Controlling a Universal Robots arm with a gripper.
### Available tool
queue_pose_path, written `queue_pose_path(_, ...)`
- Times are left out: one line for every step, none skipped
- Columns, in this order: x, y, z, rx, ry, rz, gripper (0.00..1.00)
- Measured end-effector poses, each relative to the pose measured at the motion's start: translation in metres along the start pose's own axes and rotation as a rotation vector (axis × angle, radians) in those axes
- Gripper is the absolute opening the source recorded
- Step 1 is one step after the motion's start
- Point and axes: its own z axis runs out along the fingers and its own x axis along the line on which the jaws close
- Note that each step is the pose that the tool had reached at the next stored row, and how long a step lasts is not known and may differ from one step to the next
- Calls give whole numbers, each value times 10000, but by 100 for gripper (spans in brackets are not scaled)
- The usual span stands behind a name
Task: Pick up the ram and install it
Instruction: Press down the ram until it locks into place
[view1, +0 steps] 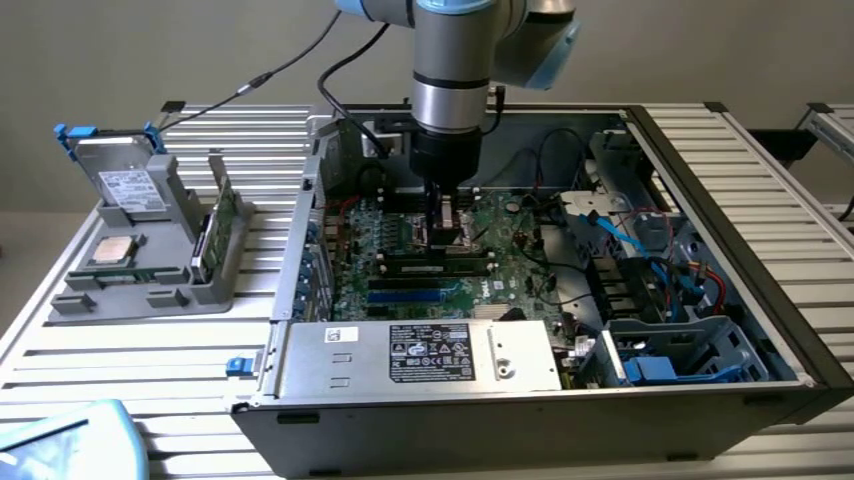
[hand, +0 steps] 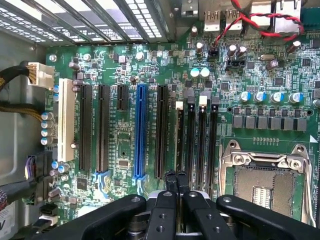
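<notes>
Green motherboard (view1: 441, 255) fills the open computer case (view1: 747, 250), and we see the gripper (view1: 445, 232) low over its memory slots (hand: 200, 145) — jaws clenched together, pressing on the ram (view1: 434, 265) lying in a slot. 1 more stick stands in the grey holder (view1: 147, 280) on the worktop (view1: 134, 350).

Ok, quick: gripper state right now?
Gripper: closed, low over the motherboard; whether anything is pinched between its fingers cannot be told.

Even, soft overhead light, mild glare on the silver power supply (view1: 414, 355), both views sharp
</notes>
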Motion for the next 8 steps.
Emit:
queue_pose_path(1,-3,-10,-1,-9,-3,10)
queue_pose_path(2,-5,-24,-6,-22,-3,10)
queue_pose_path(8,-7,-45,-22,-11,-8,10)
queue_pose_path(16,-11,-62,-36,-2,-14,10)
queue_pose_path(20,-15,-71,-43,-4,-18,10)
queue_pose_path(26,-18,-81,-55,-3,-20,10)
queue_pose_path(34,-23,-92,-73,-3,-24,10)
queue_pose_path(43,-33,-106,-101,-3,-31,10)
